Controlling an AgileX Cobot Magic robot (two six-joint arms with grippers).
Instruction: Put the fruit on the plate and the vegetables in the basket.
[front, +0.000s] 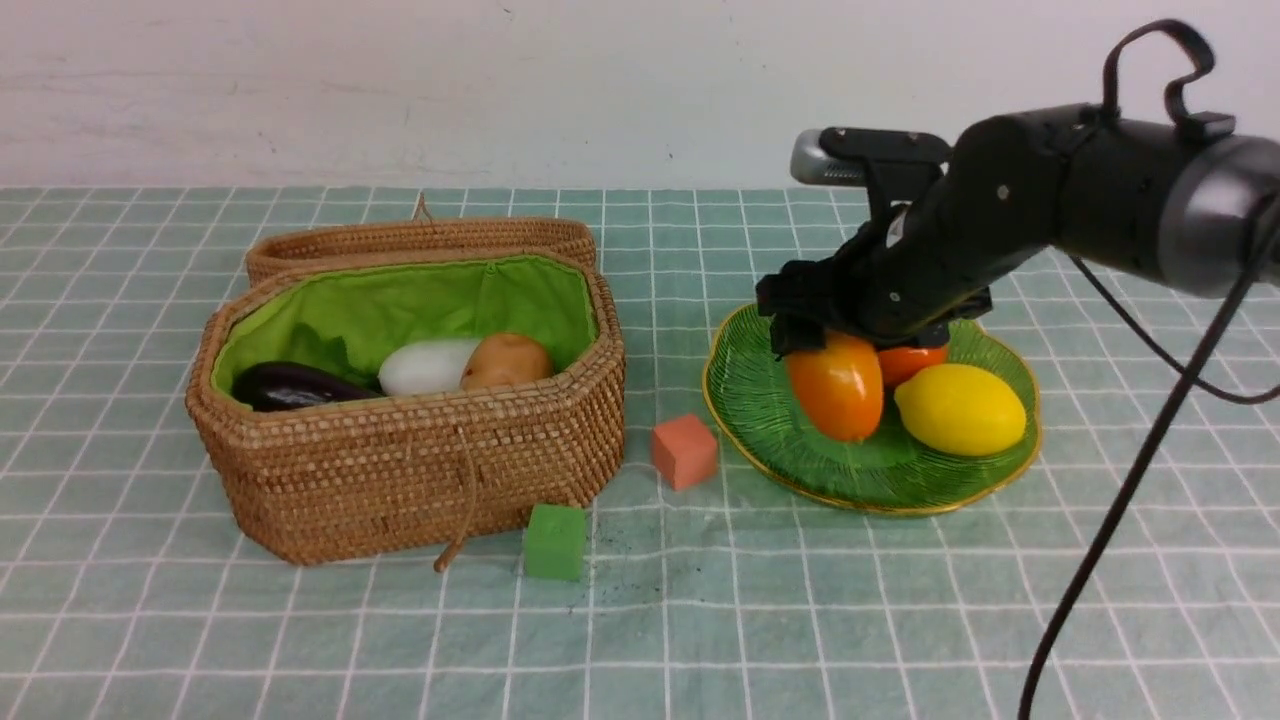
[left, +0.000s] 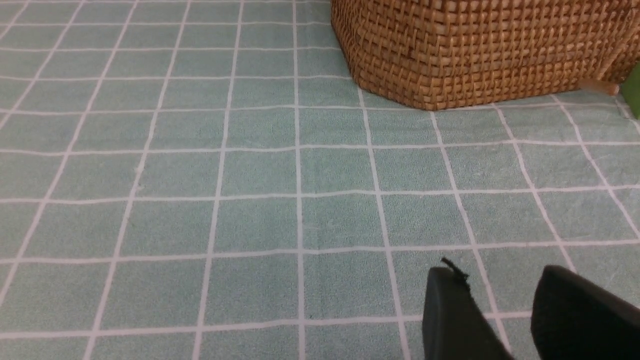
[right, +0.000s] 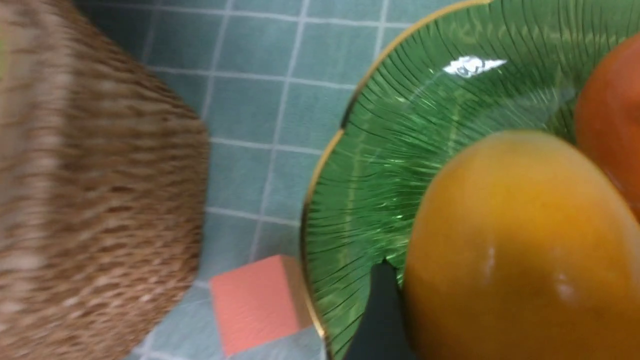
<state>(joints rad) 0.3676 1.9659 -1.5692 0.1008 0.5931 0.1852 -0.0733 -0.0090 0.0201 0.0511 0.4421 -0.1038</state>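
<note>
My right gripper (front: 828, 345) is shut on the orange-yellow mango (front: 838, 388), which hangs tilted over the green glass plate (front: 760, 400). In the right wrist view one black finger (right: 382, 310) lies against the mango (right: 520, 250); the other finger is hidden. On the plate lie the yellow lemon (front: 960, 408) and the orange-red persimmon (front: 912, 360), partly under the gripper. The wicker basket (front: 400, 470) holds the purple eggplant (front: 290, 385), white radish (front: 425, 367) and tan potato (front: 507, 361). My left gripper (left: 500, 280) is open over bare cloth, near the basket (left: 475, 50).
A salmon cube (front: 684, 451) sits between basket and plate, close to the plate's rim (right: 320, 175). A green cube (front: 555, 541) stands at the basket's front corner. The wicker lid (front: 420, 240) leans behind the basket. The right arm's black cable (front: 1130, 480) hangs at the right.
</note>
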